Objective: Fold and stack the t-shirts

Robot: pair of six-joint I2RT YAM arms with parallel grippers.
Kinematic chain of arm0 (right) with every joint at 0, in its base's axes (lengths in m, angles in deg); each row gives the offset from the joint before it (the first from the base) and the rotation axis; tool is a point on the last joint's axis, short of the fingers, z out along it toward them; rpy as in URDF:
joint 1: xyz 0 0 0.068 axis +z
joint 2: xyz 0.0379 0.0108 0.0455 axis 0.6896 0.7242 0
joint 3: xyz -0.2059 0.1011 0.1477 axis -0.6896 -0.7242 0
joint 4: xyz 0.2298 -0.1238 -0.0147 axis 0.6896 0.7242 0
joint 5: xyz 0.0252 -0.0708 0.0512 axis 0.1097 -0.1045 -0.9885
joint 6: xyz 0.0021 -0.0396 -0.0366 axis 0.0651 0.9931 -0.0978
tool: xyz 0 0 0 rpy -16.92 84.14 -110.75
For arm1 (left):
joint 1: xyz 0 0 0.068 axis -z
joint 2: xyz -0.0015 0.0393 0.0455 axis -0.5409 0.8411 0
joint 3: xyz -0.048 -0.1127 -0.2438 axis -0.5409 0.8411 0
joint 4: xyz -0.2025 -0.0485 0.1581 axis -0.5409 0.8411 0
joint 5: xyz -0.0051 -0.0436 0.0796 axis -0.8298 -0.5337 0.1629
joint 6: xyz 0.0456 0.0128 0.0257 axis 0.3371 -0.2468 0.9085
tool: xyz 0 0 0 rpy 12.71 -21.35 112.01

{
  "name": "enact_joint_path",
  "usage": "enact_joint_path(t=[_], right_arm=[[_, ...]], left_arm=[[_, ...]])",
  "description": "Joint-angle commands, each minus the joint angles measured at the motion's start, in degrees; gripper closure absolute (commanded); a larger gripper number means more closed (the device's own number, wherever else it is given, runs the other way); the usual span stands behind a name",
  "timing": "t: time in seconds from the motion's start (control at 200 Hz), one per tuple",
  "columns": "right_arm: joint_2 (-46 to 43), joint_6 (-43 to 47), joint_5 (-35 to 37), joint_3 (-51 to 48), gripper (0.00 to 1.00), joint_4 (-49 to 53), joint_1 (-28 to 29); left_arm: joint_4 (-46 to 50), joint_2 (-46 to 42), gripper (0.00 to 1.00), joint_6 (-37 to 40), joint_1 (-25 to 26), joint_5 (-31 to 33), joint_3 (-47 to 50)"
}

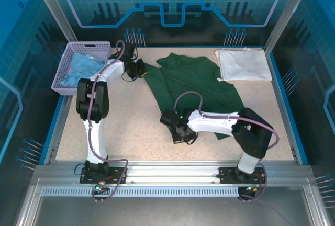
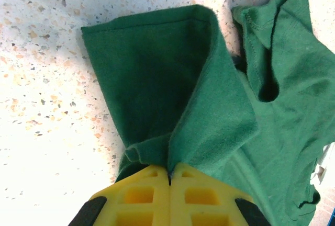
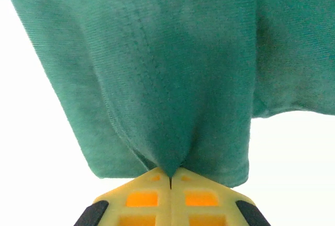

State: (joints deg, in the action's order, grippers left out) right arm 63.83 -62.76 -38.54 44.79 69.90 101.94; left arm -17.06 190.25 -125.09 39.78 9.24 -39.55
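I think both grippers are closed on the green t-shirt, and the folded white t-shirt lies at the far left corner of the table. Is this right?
Not quite. In the top external view the white t-shirt lies at the far right corner, not the left. The left gripper and the right gripper are indeed closed on the green t-shirt.

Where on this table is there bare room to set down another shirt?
The widest bare patch of table lies near the front, bordered by the left arm, the green shirt and the right claw. A smaller patch sits right of the green shirt, in front of the white shirt. The back is crowded: basket, left claw, both shirts.
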Motion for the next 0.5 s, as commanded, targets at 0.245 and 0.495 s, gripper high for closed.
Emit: enact_joint_path(t=[0.245, 0.495], right_arm=[[-8.13, 5.3, -13.04, 2.41, 1.0, -4.87, 1.73], [7.01, 6.68, -23.47, 15.22, 1.0, -8.35, 7.65]], left_arm=[[11.27, -4.88, 1.0, 5.58, -4.05, -1.76, -8.28], [19.17, -8.37, 0.97, 11.47, -8.59, 2.75, -4.44]])
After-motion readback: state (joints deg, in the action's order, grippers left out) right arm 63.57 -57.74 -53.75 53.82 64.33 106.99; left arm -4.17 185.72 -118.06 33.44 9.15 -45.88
